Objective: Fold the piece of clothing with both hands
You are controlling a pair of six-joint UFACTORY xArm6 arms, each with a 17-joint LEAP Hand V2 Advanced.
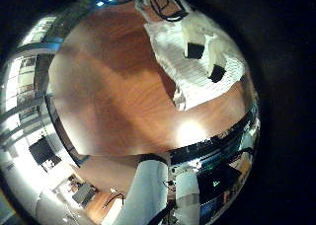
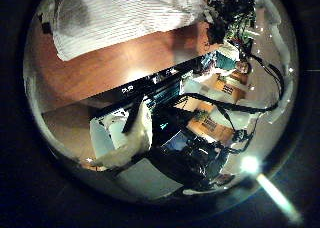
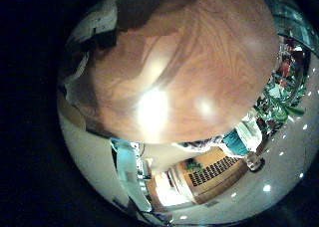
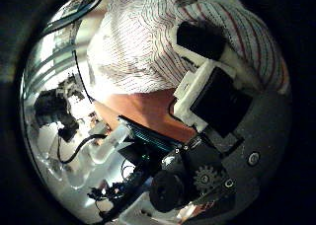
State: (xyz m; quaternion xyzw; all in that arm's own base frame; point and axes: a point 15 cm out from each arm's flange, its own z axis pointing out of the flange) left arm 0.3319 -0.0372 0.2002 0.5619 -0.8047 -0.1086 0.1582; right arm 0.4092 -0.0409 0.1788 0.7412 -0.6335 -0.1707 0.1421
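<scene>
Striped garment (image 4: 148,47) on wooden table (image 4: 148,112), right hand (image 4: 212,82) fingers resting on it

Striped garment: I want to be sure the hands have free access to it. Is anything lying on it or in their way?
Only a black cable. The striped garment lies on the wooden table, and only the robot's own fingers and a looped black cable show over it.

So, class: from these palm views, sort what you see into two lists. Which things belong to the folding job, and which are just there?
Part of the job:
striped shirt
a hand resting on the shirt
hand with fingers on the shirt

Just there:
wooden table
potted plant beyond the table
</scene>
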